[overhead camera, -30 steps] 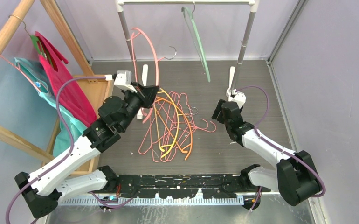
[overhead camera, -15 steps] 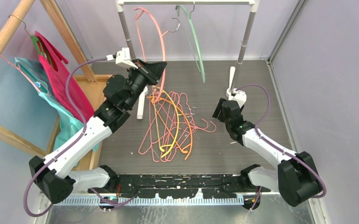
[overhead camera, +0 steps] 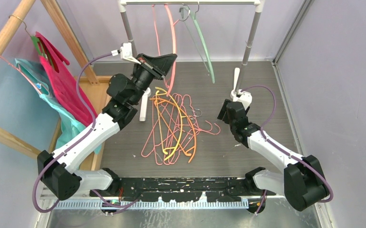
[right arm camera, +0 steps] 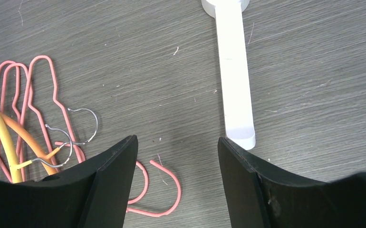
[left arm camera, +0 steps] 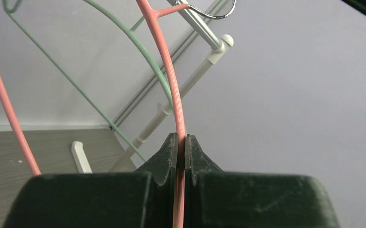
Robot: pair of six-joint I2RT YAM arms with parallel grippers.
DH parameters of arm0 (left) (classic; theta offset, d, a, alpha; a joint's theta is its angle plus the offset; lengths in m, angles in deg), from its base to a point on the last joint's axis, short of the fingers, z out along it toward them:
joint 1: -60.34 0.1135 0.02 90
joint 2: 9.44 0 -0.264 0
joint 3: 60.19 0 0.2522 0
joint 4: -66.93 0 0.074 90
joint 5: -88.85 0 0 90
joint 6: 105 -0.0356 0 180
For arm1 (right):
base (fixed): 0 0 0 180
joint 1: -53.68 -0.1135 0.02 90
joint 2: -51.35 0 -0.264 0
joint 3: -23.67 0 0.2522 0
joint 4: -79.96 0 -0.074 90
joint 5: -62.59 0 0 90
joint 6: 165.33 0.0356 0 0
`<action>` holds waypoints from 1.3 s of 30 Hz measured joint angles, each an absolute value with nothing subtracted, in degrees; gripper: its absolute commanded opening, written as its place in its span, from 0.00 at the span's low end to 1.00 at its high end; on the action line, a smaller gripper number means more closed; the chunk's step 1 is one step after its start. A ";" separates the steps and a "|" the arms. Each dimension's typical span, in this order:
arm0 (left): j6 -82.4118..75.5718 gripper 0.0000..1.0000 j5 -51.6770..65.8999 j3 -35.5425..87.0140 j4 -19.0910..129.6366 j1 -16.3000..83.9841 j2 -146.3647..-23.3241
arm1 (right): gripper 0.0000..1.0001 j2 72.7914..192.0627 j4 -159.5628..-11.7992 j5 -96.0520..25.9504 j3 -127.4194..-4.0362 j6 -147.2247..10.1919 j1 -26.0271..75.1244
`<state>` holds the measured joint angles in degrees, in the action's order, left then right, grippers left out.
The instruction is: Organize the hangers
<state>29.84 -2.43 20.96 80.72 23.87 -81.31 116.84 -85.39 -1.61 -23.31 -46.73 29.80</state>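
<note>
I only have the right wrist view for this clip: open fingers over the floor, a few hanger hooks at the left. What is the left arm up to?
Observer: The left gripper is shut on the arm of a pink hanger and is raised up by the rail.
Operator: Is anything else on that rail?
Observer: Yes, a grey-green hanger hangs from it, right beside the pink one.
Operator: How much lies on the floor?
Observer: A tangled pile of pink, orange and yellow hangers lies between the two arms.
</note>
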 measured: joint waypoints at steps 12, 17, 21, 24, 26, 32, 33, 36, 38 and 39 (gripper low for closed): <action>35.83 0.00 -1.36 21.92 84.74 25.97 -87.22 | 0.68 116.84 -85.30 -0.93 -23.33 -46.93 29.80; 38.36 0.00 -1.88 23.13 85.29 25.97 -91.48 | 0.68 116.84 -85.30 -0.86 -23.33 -47.28 29.82; 39.96 0.00 -1.84 24.77 87.21 25.97 -94.43 | 0.68 116.84 -85.30 -0.86 -23.33 -47.61 29.95; 40.75 0.00 -1.47 24.81 88.50 25.97 -94.93 | 0.68 116.84 -85.30 -0.86 -23.33 -47.78 30.15; 41.03 0.00 -0.83 24.79 89.66 26.02 -94.93 | 0.68 116.88 -85.30 -0.86 -23.33 -47.80 30.23; 41.10 0.00 1.05 20.70 91.30 26.04 -91.89 | 0.68 118.11 -85.35 -1.00 -23.33 -47.78 30.30; 41.07 0.00 1.31 19.91 91.30 26.04 -91.13 | 0.68 118.33 -85.37 -1.04 -23.33 -47.78 30.30; 40.90 0.00 2.21 18.34 91.25 26.04 -89.01 | 0.68 118.98 -85.35 -1.21 -23.33 -47.78 30.30; 40.77 0.00 2.66 18.06 91.28 26.04 -87.85 | 0.68 119.11 -85.39 -1.37 -23.33 -47.78 30.30; 40.68 0.00 2.84 18.06 91.34 26.04 -87.39 | 0.67 119.14 -85.39 -1.43 -23.33 -47.76 30.30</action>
<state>40.68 2.84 18.06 91.34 26.04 -87.39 119.14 -85.39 -1.43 -23.33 -47.76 30.30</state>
